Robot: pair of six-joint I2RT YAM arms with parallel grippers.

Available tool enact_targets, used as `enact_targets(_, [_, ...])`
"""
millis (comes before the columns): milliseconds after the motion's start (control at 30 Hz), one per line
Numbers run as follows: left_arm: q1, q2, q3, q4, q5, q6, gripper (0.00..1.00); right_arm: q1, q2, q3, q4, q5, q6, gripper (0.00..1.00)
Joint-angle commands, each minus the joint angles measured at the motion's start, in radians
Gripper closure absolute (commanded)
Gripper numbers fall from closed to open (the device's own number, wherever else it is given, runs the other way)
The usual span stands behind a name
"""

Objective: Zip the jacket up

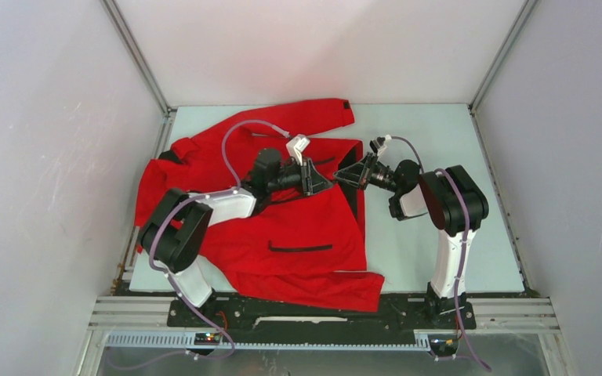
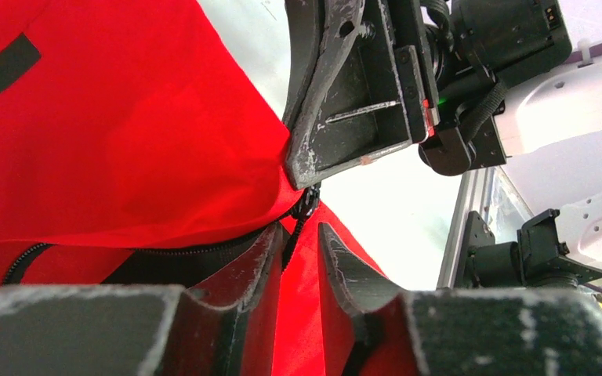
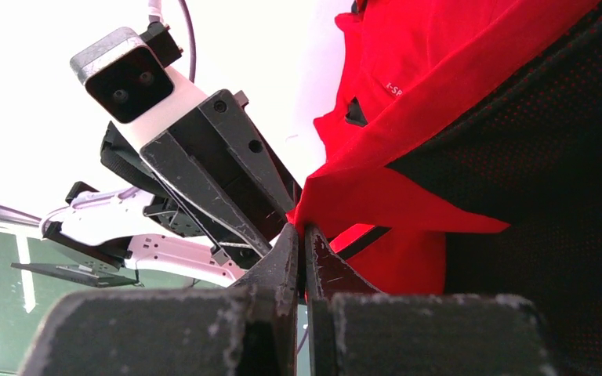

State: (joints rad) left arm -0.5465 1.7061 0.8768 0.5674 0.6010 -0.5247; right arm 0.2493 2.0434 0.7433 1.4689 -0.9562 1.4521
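from above, the red jacket [image 1: 298, 227] lies spread on the left and middle of the table [image 1: 431, 133], one sleeve reaching toward the back edge, the hem facing right. both arms reach in over it: the left gripper [image 1: 319, 182] and the right gripper [image 1: 346, 176] meet tip to tip at the jacket's front edge, close to the hem. in the left wrist view, the left gripper's [image 2: 298, 231] two fingers stand a little apart, straddling the black zipper line, with the zipper pull [image 2: 307, 204] just beyond their tips; they do not seem to clamp anything. above them the right gripper [image 2: 302, 172] comes down onto the fabric edge right at the pull, and a pocket zip [image 2: 0, 70] shows at far left. in the right wrist view, the right gripper's [image 3: 304, 235] fingers are pressed together on the red edge, lifting it so the black mesh lining [image 3: 564, 196] shows; the left gripper [image 3: 270, 223] sits just beside. the step in hand looks like getting hold of the pull while the edge is held taut; how much of the zipper is already joined is hard to tell. next, the left fingers likely need to close on the small pull itself, not the cloth, then draw it along the teeth while the right keeps tension.
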Motion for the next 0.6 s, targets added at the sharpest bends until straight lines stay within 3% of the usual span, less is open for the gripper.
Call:
enact_targets(0, [0.006,0.015,-0.011,0.032,0.014,0.000,0.73,0.016,-0.050,0.013,0.057,-0.027,0.008,1.00])
enact_targets(133, [0.006,0.016,-0.014,0.028,0.004,0.008,0.77,0.018,-0.049,0.013,0.057,-0.027,0.008,1.00])
enact_targets(300, [0.007,0.013,0.006,0.031,-0.013,0.011,0.99,0.022,-0.051,0.013,0.057,-0.026,0.006,1.00])
enact_targets(433, [0.007,0.011,0.057,-0.004,-0.003,0.019,1.00,0.030,-0.042,0.019,0.057,-0.034,-0.003,1.00])
enact_targets(567, [0.006,-0.016,0.112,-0.144,-0.012,0.101,1.00,0.025,-0.032,0.022,0.055,-0.042,-0.004,1.00])
